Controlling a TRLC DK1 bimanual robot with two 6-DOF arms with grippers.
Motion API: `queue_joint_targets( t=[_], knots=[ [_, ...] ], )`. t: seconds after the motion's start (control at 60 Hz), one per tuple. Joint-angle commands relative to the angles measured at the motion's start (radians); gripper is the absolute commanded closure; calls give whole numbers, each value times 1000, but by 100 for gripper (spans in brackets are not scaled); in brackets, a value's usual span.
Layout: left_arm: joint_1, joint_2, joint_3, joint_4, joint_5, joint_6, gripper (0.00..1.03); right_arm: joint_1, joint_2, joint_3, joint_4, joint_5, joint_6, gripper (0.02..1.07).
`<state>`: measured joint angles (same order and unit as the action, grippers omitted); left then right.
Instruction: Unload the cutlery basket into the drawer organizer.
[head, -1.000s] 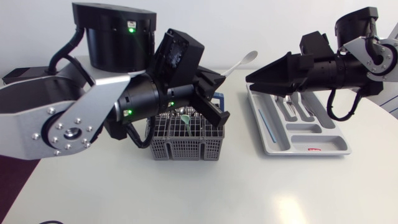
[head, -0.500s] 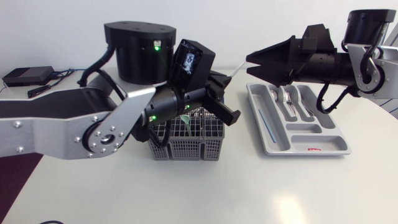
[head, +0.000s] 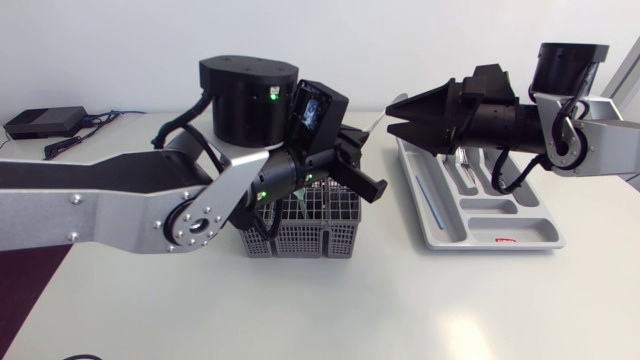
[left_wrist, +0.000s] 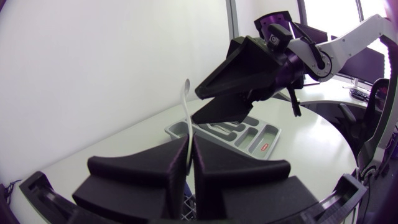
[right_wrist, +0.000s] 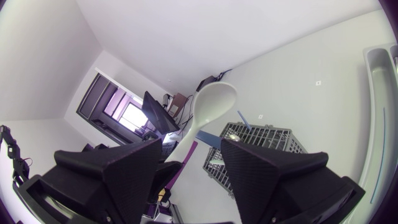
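Right end effector (head: 392, 116) has swung in leftward and opened, its fingers now apart on either side of the white spoon (right_wrist: 208, 107). The left end effector (left_wrist: 189, 146) stays clamped on the handle, above the far right corner of the cutlery basket (head: 300, 232). Handover, by my reading: right should close squarely on the neck below the bowl before left lets go, else the spoon may twist or drop. Room between the two end effectors is tight; open worktop (head: 400, 300) lies rightward toward the drawer organizer (head: 500, 238), whose raised rim needs clearing.
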<state>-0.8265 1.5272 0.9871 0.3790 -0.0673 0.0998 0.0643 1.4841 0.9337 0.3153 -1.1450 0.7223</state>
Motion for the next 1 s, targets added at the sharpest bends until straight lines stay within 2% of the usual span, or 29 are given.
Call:
queue_joint_targets(
  t=[0.0,0.067,0.533,0.983],
  knots=[
    [7,17,16,24,-11,-31,92,11,16,-19,16,2,35,39],
    [7,21,16,31,-11,-31,92,12,21,-15,16,4,37,40],
    [-2,40,21,46,-14,-31,92,28,48,-10,48,11,68,67],
    [-22,54,21,58,-22,-31,92,31,58,-10,77,5,97,70]
  ],
)
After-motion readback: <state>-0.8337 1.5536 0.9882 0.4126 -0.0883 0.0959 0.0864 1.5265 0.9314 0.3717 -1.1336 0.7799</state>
